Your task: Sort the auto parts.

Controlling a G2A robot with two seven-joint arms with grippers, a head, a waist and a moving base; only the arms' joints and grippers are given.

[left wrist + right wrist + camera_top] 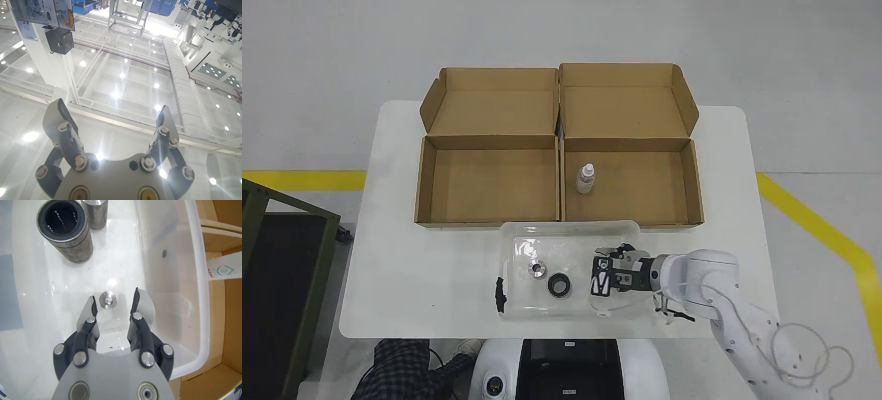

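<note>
My right gripper (114,303) (595,277) hangs open inside the clear plastic bin (512,235), its fingers on either side of a small round silver part (108,300) on the bin floor, not touching it. Farther along the bin stand a large ringed cylinder with a black bore (65,231) (561,285) and a smaller metal cylinder (95,213) (538,269). A small white bottle (585,178) stands in the right cardboard box (694,190). My left gripper (113,113) is open with nothing between its fingers and points up at the ceiling.
Two open cardboard boxes sit side by side behind the bin; the left box (424,185) holds nothing. A black clip (499,293) sits on the bin's left rim. The bin wall (196,294) runs close beside my right gripper.
</note>
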